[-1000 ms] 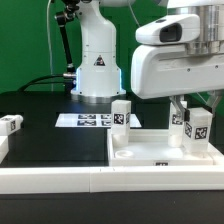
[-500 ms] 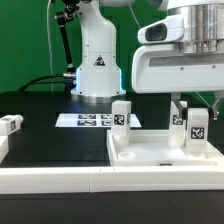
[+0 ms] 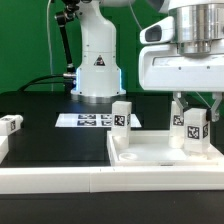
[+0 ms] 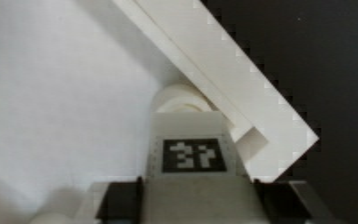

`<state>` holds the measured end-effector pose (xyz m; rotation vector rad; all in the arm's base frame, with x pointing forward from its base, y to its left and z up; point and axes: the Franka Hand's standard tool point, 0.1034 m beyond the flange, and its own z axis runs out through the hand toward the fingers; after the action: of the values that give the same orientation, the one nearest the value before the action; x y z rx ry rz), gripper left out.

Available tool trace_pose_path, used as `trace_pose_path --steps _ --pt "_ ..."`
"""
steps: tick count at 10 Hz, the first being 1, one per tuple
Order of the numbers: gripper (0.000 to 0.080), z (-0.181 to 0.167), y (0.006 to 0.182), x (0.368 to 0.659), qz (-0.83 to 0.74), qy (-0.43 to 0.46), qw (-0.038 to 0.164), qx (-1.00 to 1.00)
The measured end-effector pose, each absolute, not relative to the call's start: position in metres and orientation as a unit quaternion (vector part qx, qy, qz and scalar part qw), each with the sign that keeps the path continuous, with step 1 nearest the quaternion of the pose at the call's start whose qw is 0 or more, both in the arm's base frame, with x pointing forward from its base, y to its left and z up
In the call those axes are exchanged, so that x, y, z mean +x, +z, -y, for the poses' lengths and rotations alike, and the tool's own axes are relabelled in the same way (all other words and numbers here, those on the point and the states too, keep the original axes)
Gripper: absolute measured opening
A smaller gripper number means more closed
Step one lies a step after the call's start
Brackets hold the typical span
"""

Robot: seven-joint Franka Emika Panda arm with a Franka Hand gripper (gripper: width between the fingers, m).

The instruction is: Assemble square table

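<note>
Three blocky white tagged legs are seen upright at the smooth, rimmed square slab (image 3: 160,148): the left leg (image 3: 121,115) stands free at its far corner, the right leg (image 3: 195,131) is pinched by the gripper (image 3: 196,116), and the third stands just behind the held one

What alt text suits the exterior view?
Robot jaws grip a tagged white leg upright on the white square tabletop, at the exterior view's right. A second leg stands just behind the held one, a third on the tabletop's other side; a fourth leg lies apart at the exterior view's left.
</note>
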<state>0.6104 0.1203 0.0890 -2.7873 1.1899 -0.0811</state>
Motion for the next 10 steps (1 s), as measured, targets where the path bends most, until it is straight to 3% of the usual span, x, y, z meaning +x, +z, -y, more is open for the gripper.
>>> trace_pose_path --steps 5,8,9,10 --pt "0.0290 -0.1244 0.0883 0.6106 -0.533 -0.015 0.063 -0.844" --pt "0.0337 -0.1222 0.0876 0.6110 -0.476 -0.020 0.061 -0.877" --pt "0.0584 -0.1212 0.0868 0.6110 -0.425 -0.023 0.059 -0.903" --pt "0.0629 -0.1212 0.0856 0.6108 -0.358 -0.027 0.056 -0.931"
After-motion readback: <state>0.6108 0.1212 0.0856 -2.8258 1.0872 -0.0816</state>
